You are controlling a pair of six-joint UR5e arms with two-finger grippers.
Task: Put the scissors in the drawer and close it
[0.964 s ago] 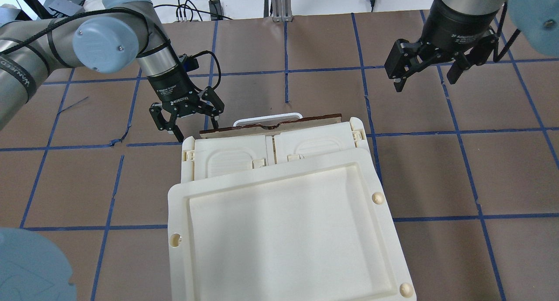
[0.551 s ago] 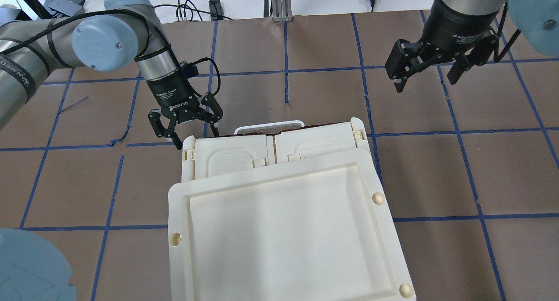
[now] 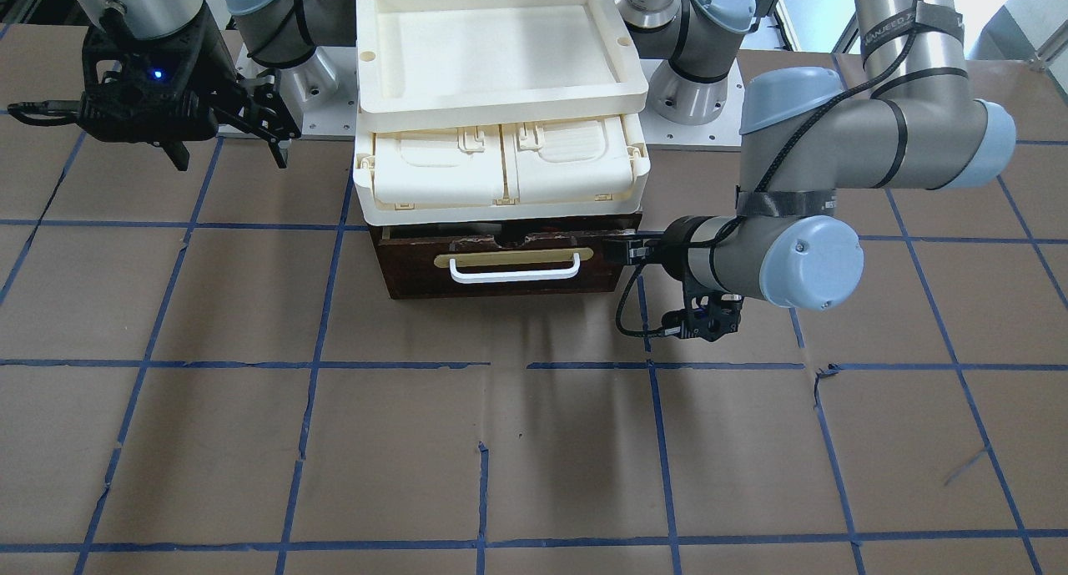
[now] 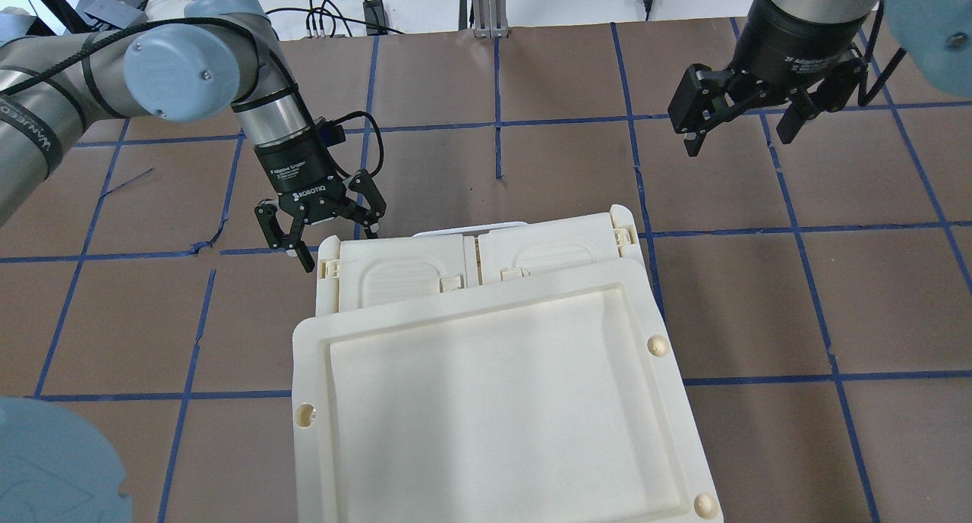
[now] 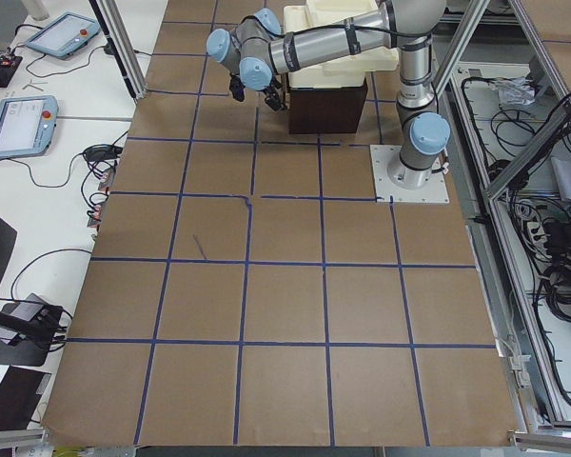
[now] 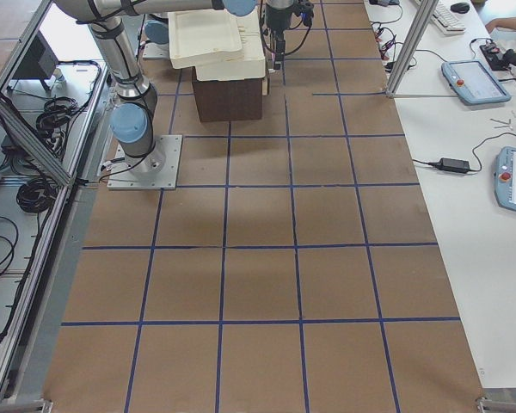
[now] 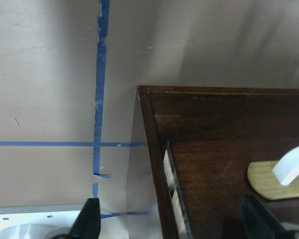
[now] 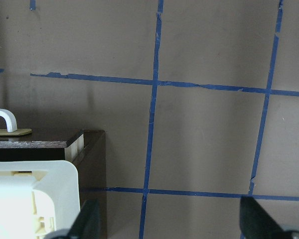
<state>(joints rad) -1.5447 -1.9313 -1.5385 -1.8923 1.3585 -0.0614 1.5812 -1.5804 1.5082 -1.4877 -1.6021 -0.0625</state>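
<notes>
Drawer (image 3: 505, 287) almost shut, scissors unseen. Left fingers (image 4: 304, 257) spread wide at its front corner, right fingers (image 4: 689, 132) wide, well apart. Risk: off-centre push skewing, jamming it.

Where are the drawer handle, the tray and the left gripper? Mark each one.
drawer handle (image 3: 515, 278): front-facing view, middle of the white bar.
tray (image 4: 310, 363): overhead view, left rim.
left gripper (image 4: 340, 250): overhead view, midway between its fingertips.

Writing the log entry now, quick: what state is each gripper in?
Left gripper: open, holding nothing.
Right gripper: open, holding nothing.
</notes>
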